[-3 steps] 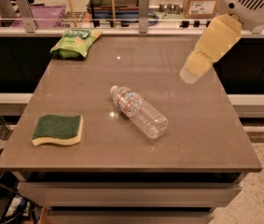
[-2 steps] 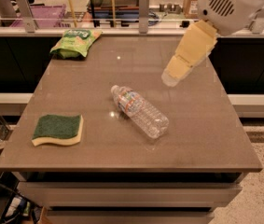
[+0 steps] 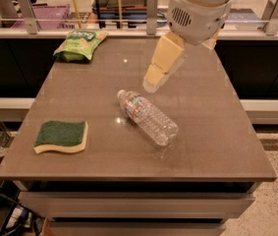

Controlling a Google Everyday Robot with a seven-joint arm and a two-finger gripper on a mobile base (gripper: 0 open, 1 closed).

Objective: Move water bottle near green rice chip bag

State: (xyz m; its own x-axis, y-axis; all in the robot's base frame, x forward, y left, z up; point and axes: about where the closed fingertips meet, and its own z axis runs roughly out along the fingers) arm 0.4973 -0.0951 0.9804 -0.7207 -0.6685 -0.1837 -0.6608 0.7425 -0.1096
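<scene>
The water bottle lies on its side near the middle of the brown table, its white cap pointing to the far left. The green rice chip bag lies at the table's far left corner, well apart from the bottle. My gripper hangs from the white arm at the top of the camera view, its yellowish fingers pointing down-left, just above and behind the bottle's cap end, not touching it.
A dark green and yellow sponge lies near the table's front left edge. A railing with metal posts runs behind the table's far edge. The white arm housing hangs over the far right part of the table.
My gripper has moved left and down from the table's far right side toward the bottle's cap end. The bottle, bag and sponge have not moved.
</scene>
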